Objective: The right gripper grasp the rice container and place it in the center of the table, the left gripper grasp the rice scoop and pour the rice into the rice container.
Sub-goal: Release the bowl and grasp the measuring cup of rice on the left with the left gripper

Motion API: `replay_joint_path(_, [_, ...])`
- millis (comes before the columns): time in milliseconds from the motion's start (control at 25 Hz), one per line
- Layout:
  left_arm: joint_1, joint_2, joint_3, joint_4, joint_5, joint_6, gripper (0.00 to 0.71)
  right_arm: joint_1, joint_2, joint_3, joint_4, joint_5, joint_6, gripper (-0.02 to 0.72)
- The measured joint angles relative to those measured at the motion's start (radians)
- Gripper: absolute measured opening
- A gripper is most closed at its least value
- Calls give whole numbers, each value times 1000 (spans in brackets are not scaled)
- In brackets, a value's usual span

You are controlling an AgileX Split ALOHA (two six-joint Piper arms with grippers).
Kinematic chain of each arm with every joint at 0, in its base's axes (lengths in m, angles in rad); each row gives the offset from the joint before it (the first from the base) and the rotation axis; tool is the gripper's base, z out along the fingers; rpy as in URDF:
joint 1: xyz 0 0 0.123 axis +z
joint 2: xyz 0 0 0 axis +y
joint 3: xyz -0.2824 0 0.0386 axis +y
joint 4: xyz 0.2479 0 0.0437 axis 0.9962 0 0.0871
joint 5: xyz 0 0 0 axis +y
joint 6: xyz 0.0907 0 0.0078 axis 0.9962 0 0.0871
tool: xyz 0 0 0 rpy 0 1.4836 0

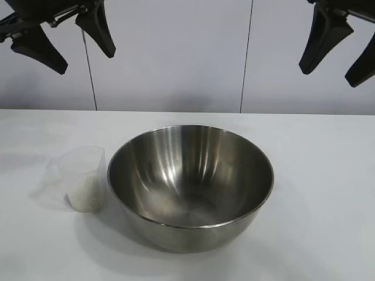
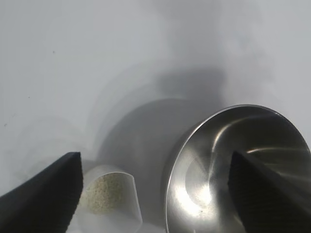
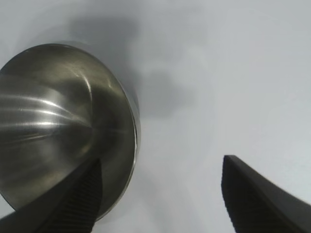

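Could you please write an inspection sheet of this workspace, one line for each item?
Surface: white table, matte, bare around the things.
Job's things: rice container upright near the middle, empty; rice scoop upright beside it, apart, holding rice.
Clutter: nothing seen.
Grippers: left gripper and right gripper both open, raised above the table, holding nothing.
Cables: nothing seen.
Surroundings: pale panelled wall behind the table.

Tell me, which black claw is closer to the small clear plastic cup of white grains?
Left. The left gripper hangs open above the cup; the right gripper, also open, hangs beyond the steel bowl.
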Motion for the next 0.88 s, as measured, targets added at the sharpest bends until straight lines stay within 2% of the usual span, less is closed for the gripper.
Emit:
replay_joint_path(280, [1, 0, 0, 160, 108, 1, 594, 0, 0, 0, 2, -1, 0, 483])
replay_joint_path(480, [1, 0, 0, 182, 112, 1, 594, 0, 0, 0, 4, -1, 0, 483])
replay_joint_path(720, [1, -9, 0, 220, 58, 29, 594, 0, 0, 0, 4, -1, 0, 483])
replay_joint_path(880, [1, -93, 16, 291, -29, 40, 594, 0, 0, 0, 4, -1, 0, 483])
